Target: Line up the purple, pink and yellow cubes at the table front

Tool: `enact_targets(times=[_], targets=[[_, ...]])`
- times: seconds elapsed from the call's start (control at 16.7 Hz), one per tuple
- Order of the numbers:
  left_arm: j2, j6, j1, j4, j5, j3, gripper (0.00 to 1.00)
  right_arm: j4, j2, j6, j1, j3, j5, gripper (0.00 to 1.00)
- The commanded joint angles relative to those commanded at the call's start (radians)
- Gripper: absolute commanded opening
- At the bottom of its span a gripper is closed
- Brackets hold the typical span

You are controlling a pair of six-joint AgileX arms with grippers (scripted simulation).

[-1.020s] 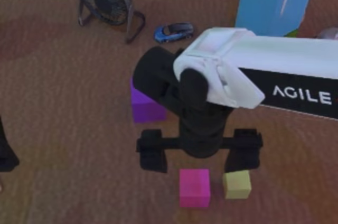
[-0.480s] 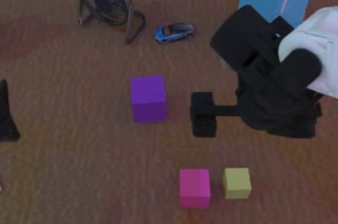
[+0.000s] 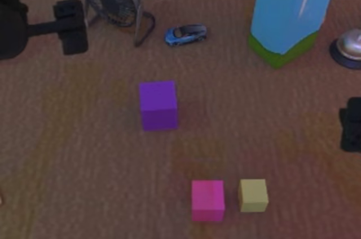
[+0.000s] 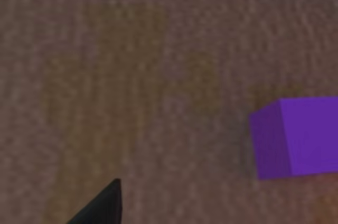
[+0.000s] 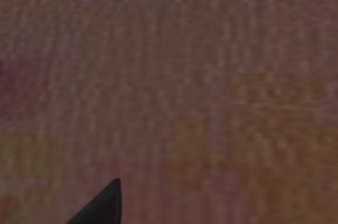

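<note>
The purple cube [image 3: 158, 105] sits alone near the middle of the table [image 3: 73, 154], with bare surface on all four sides; in the left wrist view it [image 4: 296, 138] lies at the picture's edge with open carpet beside it. The pink cube [image 3: 207, 200] and yellow cube [image 3: 252, 195] stand side by side near the front edge, a narrow gap between them, not touching, and both well apart from the purple one. Left of the pink cube the front strip is bare all the way to the table's left edge. The left gripper [image 3: 70, 18] is high at the back left corner, just beside the fan [image 3: 115, 2]; I cannot tell how wide its fingers stand. The right gripper [image 3: 352, 124] shows only as a dark block at the right edge, its opening also impossible to judge. Along the back stand a blue car [image 3: 185, 34], a tall carton [image 3: 290, 10] and a bell [image 3: 348, 46] at the right edge, all well clear of the cubes.
</note>
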Motion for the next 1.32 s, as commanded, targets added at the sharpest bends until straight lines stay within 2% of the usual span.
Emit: enact_targets(times=[0.24,0.48,0.72,0.9,1.32], targets=[[0.455,-0.107,-0.093,-0.243,0.003,0.372,1.0,0.188,-0.364,-0.163,-0.166,-0.29,-0.026,1.0],[0.793,-0.196,-0.17,-0.434,0.004,0.679,1.0,0.364,-0.614,-0.284,-0.294,-0.497,-0.083,1.0],[1.011,-0.257,-0.223,-0.555,0.002,0.906,1.0,0.506,-0.766,-0.358,-0.38,-0.619,-0.144,1.0],[1.084,-0.277,-0.239,-0.591,0.0,0.978,1.0,0.553,-0.827,-0.377,-0.406,-0.651,-0.169,1.0],[1.09,-0.276,-0.236,-0.574,0.0,0.965,1.0,0.556,-0.83,-0.378,-0.407,-0.652,-0.17,1.0]])
